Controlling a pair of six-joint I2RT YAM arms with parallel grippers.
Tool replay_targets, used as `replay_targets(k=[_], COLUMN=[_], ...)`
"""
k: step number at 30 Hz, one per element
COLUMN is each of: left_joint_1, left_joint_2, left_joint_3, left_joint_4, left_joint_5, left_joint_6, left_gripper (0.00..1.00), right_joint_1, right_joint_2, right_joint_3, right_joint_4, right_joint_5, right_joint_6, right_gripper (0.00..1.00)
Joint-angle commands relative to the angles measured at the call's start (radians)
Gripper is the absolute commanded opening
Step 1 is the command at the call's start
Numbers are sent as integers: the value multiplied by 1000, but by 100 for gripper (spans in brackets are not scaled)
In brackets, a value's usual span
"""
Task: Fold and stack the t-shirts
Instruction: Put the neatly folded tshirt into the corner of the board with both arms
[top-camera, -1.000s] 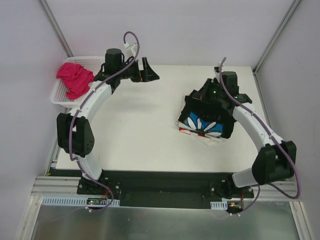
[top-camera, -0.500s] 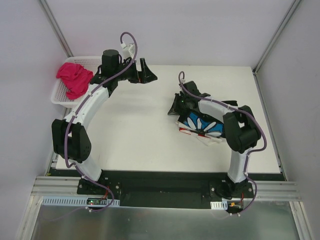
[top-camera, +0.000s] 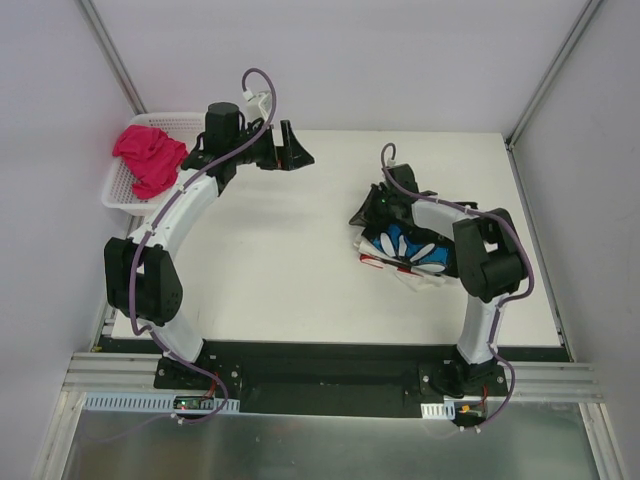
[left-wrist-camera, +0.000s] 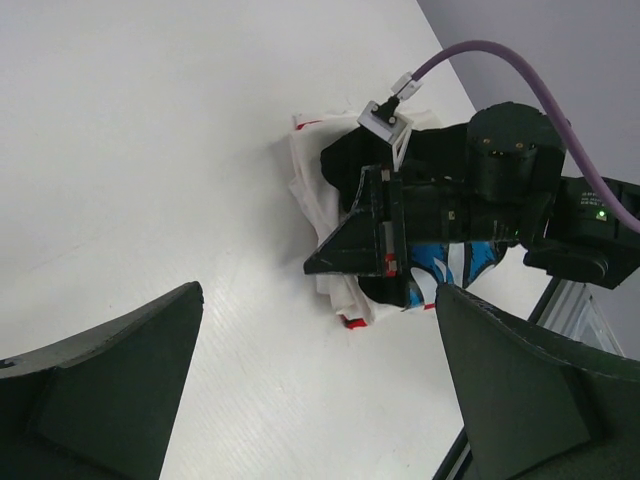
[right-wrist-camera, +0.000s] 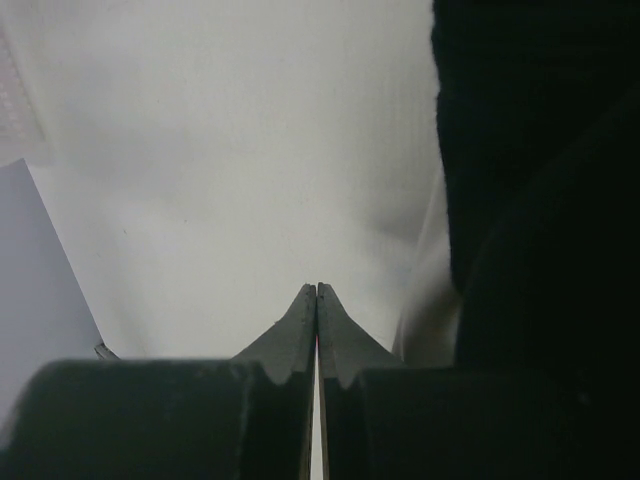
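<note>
The crumpled bright pink t-shirt (top-camera: 150, 158), heaped in the white plastic mesh basket (top-camera: 115, 195) at upper left, looks light and floppy; I'd pinch a raised fold. Right of centre lies the folded pile, the black daisy t-shirt (top-camera: 410, 249) topping cream-white t-shirts (left-wrist-camera: 312, 195). The left gripper (top-camera: 298, 145) hangs spread wide, while the right gripper (top-camera: 358, 217) is pressed together, empty, at the pile's left edge

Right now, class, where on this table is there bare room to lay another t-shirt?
Free: the wide middle of the table between the left arm and the t-shirt stack, and the far right corner behind the stack. Crowded: the stack with the right arm over it, and the mesh basket.
</note>
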Motion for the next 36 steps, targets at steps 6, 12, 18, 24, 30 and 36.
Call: replay_targets(k=[6,12,18,24,30,36], left_joint_1=[10,13,13,14,13,11], left_joint_2=[10,53,79,67,31,-16], left_joint_3=[-3,17,26,17,-23,-81], left_joint_4=[12,14,12,12,61,146], left_joint_5=[-26,-17,-6,0,27,63], left_joint_6=[31,29,27,34,8,-45], left_gripper=[99,99,99,99,99,99], right_joint_1=[-127,-208,-302,-319,-281,-219], right_joint_2=[-1,-8,-19,-82,-223,-355], right_joint_3=[-87,-131,-144,-52,96,128], right_joint_4=[17,-2,31,-66,-276,-552], right_joint_5=[4,49,29,17,-66,-213], right_joint_6=[12,-9,-6,-104,-355,-460], right_gripper=[1,1,1,1,41,37])
